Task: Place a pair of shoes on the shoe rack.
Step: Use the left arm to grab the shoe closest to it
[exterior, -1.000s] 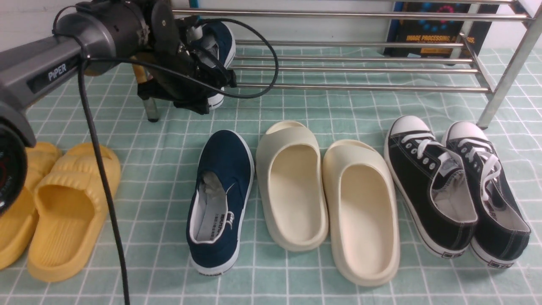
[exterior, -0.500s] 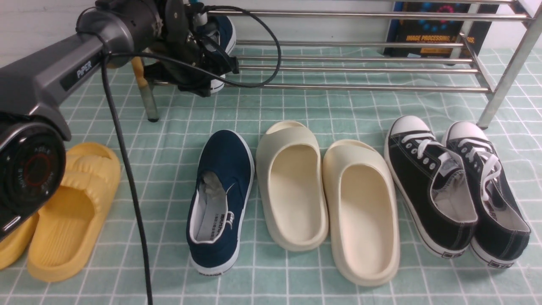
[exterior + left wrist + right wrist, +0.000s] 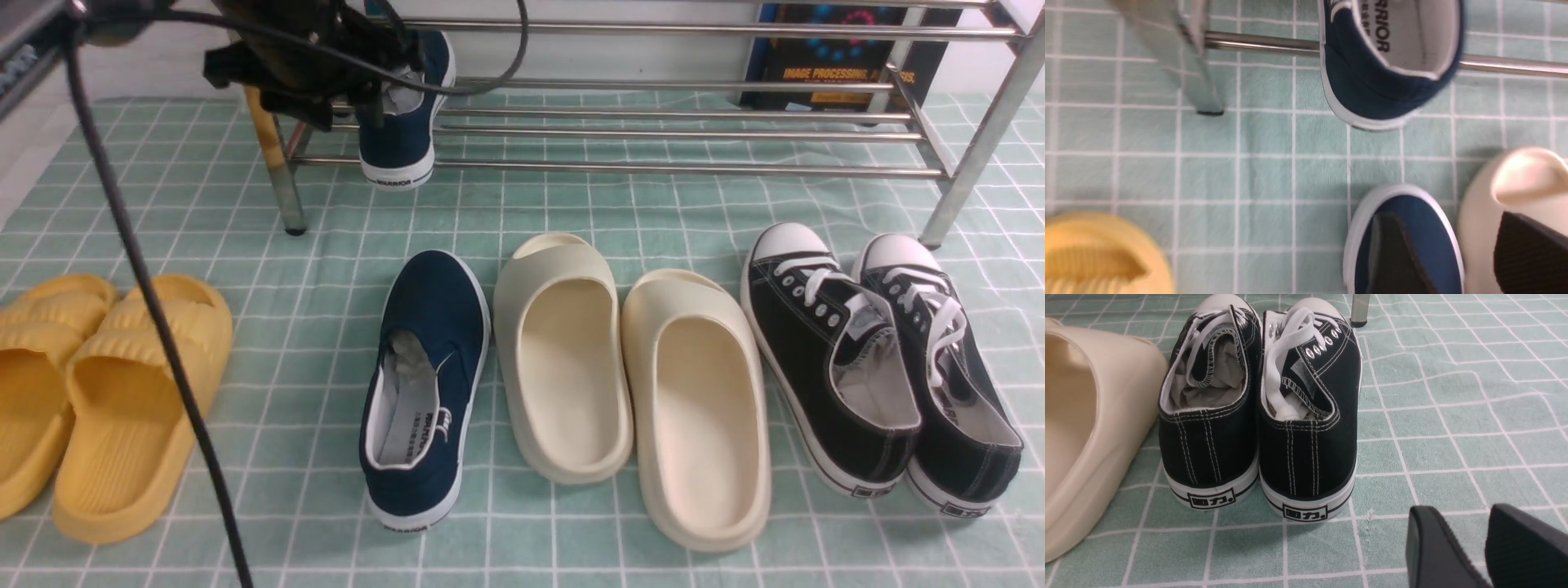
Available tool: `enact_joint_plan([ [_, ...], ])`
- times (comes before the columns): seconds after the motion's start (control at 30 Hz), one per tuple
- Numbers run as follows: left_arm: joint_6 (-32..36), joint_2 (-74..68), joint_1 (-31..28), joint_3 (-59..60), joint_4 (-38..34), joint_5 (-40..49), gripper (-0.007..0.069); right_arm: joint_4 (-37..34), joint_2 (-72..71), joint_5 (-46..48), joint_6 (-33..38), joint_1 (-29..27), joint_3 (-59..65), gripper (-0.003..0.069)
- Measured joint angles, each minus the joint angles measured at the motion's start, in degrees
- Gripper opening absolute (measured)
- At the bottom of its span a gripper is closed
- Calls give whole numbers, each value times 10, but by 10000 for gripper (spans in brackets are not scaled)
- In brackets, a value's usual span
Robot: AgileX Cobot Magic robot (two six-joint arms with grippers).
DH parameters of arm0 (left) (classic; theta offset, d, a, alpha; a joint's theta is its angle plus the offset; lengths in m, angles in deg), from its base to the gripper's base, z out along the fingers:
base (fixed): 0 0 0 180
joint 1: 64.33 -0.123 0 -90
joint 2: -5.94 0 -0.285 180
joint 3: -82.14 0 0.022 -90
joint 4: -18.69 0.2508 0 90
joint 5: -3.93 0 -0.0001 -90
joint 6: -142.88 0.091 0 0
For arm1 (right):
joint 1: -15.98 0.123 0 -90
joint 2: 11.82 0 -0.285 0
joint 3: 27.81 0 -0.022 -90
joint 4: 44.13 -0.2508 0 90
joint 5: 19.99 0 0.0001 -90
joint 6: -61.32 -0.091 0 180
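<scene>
One navy shoe lies on the low bars of the chrome shoe rack near its left end, heel overhanging the front bar; the wrist view shows this shoe across the bar. The other navy shoe sits on the checked cloth in front, toe toward the rack. My left gripper hangs just above and left of the racked shoe, open and empty. My right gripper hovers low over bare cloth, open, holding nothing.
Two cream slides and a black lace-up pair lie right of the floor shoe. Yellow slides sit at the left. A black cable hangs across the left side. The chrome rack leg stands nearby.
My left gripper opened and let go of the navy shoe, which now rests on the rack bars. The left arm rose.
</scene>
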Motion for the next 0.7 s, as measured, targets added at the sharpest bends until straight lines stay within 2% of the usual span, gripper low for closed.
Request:
enact_joint_plan([
  [0.17, 9, 74, 0, -1, -1, 83, 365, 0, 0, 0, 0, 0, 0, 239],
  [0.4, 1, 156, 0, 99, -18, 87, 363, 0, 0, 0, 0, 0, 0, 239],
  [0.5, -3, 199, 0, 235, -32, 81, 353, 0, 0, 0, 0, 0, 0, 239],
  [0.53, -3, 200, 0, 235, -33, 81, 353, 0, 0, 0, 0, 0, 0, 239],
  [0.6, -12, 211, 0, 332, -46, 37, 342, 0, 0, 0, 0, 0, 0, 239],
  [0.7, -10, 209, 0, 411, -72, -10, 334, 0, 0, 0, 0, 0, 0, 239],
])
